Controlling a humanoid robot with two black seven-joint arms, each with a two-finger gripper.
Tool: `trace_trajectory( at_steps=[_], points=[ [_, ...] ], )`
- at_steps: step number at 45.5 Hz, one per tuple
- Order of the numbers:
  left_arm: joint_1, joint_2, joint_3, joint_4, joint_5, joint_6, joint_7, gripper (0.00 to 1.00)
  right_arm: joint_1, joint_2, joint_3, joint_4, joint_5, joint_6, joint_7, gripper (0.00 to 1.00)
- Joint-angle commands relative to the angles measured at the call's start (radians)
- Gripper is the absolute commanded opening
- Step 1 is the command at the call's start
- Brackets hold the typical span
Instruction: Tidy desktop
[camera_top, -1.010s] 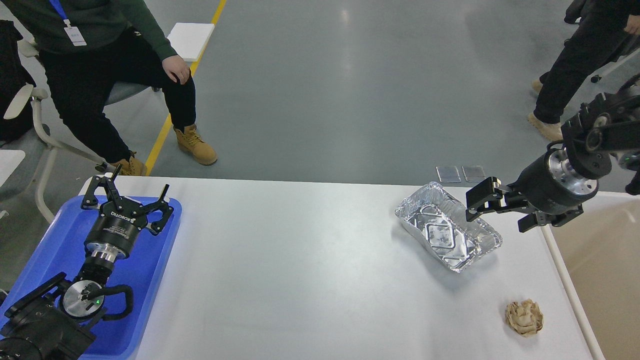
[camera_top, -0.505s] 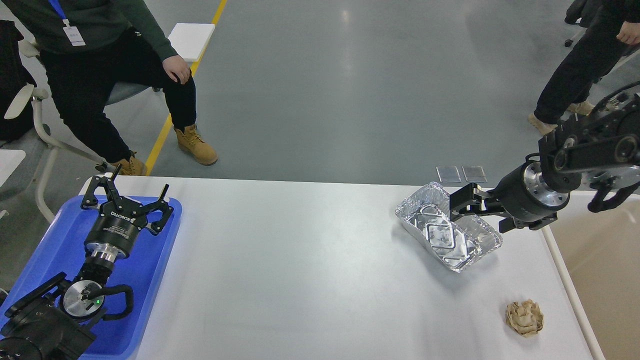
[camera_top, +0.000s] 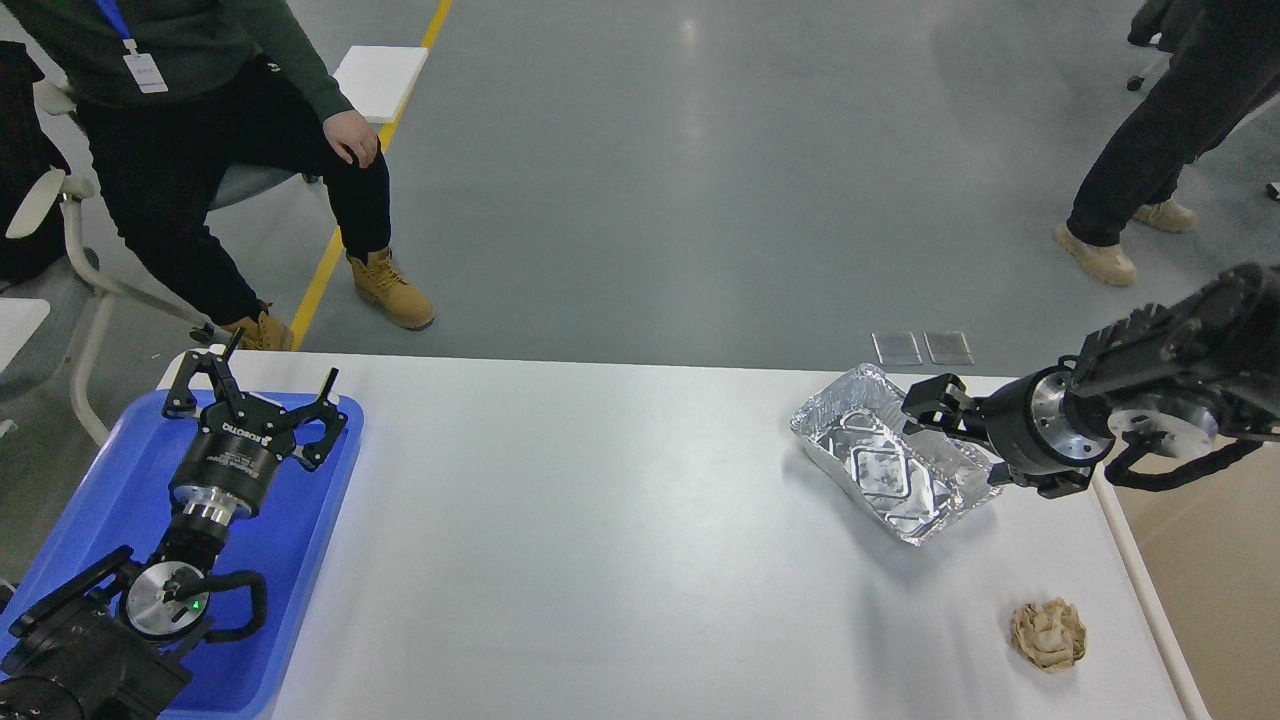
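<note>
Since the earlier frames the right claw (camera_top: 925, 408) has swung in from the right and come lower, and its black fingers reach over the 3 o'clock rim of the foil tray (camera_top: 893, 455), where they already showed before. Its fingers are seen nearly end-on and dark, and stand wide, but I cannot tell whether they touch the foil. Behind it the wrist and thick black arm run off toward 3 o'clock, above the bench edge.

Unchanged through all three frames, the left claw (camera_top: 258, 392) sits at 9 o'clock of the scene with its fingers spread wide and nothing between them, poised over the far end of the blue tray (camera_top: 120, 470).

That foil tray is a shallow, shiny, rectangular container, empty as far as can be seen, lying skewed on the bench (camera_top: 620, 520) at about 2 o'clock from the bench's middle. At 5 o'clock from it, well apart, lies a crumpled brown paper ball (camera_top: 1047, 633), near the right edge of the bench.

White, smooth and round-cornered, the bench fills the lower part of the view; the blue tray overlaps its 9 o'clock end, and a beige bin (camera_top: 1210, 560) adjoins its 3 o'clock side.

Beyond the bench, on the grey floor, a seated person (camera_top: 210, 120) in tan boots is at 11 o'clock, and a standing person's legs (camera_top: 1140, 150) show at 1 o'clock.
</note>
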Motion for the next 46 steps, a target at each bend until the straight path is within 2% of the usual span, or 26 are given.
trace_trajectory(
  at_steps=[1,14,29,46],
  points=[
    [0.000,0.000,0.000,0.001,0.000,0.000,0.000,0.99,-0.113,-0.004,0.005,-0.038,0.121,-0.143,-0.004,0.99],
    [0.000,0.000,0.000,-0.001,0.000,0.000,0.000,0.99,-0.230,-0.008,0.014,-0.083,0.135,-0.220,-0.002,0.99],
    [0.000,0.000,0.000,-0.001,0.000,0.000,0.000,0.99,-0.391,-0.002,0.134,-0.185,0.119,-0.263,-0.001,0.98],
    [0.000,0.000,0.000,-0.001,0.000,0.000,0.000,0.99,-0.534,-0.005,0.247,-0.274,-0.031,-0.383,0.001,0.98]
  ],
)
